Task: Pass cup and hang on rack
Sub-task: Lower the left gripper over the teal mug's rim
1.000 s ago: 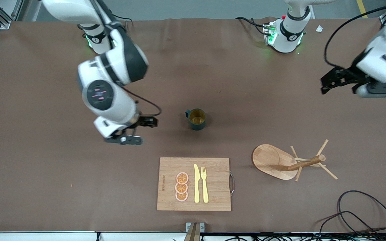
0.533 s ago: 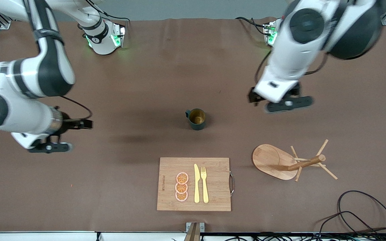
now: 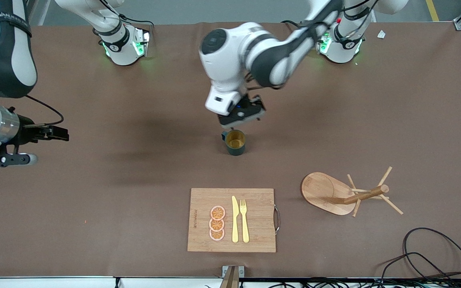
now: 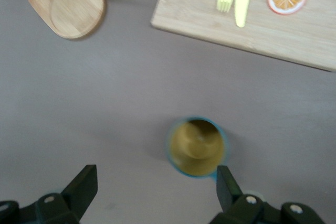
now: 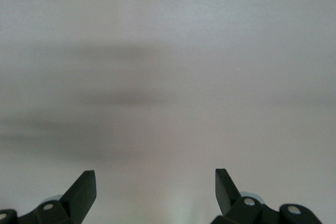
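The cup, a dark teal mug with a yellow-brown inside, stands upright at the table's middle. My left gripper hangs open just above it. In the left wrist view the cup lies close to one fingertip of the left gripper, not between the two. The rack, a light wooden mug tree, stands nearer the front camera, toward the left arm's end; its oval base shows in the left wrist view. My right gripper is open over bare table at the right arm's end, also.
A bamboo cutting board with a yellow knife, a fork and orange slices lies near the front edge. Black cables coil at the near corner by the left arm's end.
The left arm swept in from its end of the table until its gripper came over the cup. The right arm drew back from beside the cup toward its own end.
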Action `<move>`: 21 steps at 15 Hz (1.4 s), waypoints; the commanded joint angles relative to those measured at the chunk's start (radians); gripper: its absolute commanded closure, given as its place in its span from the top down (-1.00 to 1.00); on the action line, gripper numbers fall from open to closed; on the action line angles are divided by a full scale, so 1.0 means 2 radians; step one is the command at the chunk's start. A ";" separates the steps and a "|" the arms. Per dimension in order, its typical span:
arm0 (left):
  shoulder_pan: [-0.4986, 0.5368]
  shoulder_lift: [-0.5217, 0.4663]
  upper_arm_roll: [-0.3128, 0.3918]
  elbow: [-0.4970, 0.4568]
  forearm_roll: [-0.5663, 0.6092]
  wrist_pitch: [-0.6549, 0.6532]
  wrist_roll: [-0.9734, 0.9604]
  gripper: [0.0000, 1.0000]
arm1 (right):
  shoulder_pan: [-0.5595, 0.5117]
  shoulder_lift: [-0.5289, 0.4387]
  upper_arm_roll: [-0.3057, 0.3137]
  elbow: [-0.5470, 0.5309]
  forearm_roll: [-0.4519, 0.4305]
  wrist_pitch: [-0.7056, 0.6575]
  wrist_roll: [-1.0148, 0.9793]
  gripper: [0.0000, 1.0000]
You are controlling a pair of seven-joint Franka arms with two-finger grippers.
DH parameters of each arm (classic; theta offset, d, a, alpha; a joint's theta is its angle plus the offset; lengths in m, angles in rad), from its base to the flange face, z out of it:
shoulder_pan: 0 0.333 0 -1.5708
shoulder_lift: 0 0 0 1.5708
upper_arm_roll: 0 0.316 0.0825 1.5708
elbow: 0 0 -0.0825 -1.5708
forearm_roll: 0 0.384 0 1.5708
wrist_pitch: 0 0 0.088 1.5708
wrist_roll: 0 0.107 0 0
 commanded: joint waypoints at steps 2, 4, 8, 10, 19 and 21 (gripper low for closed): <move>-0.061 0.063 0.006 0.027 0.094 0.021 -0.162 1.00 | -0.028 -0.019 0.011 -0.017 0.005 -0.004 0.006 1.00; -0.076 0.082 0.007 0.027 0.117 0.031 -0.220 1.00 | -0.033 -0.018 0.009 -0.012 0.017 -0.004 0.005 1.00; -0.085 0.114 0.006 0.022 0.173 0.031 -0.346 1.00 | -0.032 -0.003 0.010 0.023 0.016 -0.004 0.009 1.00; -0.089 0.126 0.007 0.022 0.198 0.031 -0.374 1.00 | -0.032 -0.003 0.010 0.031 0.017 -0.004 0.033 1.00; -0.095 0.150 0.006 0.020 0.218 0.031 -0.482 0.70 | -0.029 -0.006 0.013 0.036 0.019 -0.016 0.036 1.00; -0.094 0.150 0.006 0.021 0.221 0.030 -0.485 0.62 | -0.030 -0.009 0.013 0.036 0.028 -0.020 0.050 1.00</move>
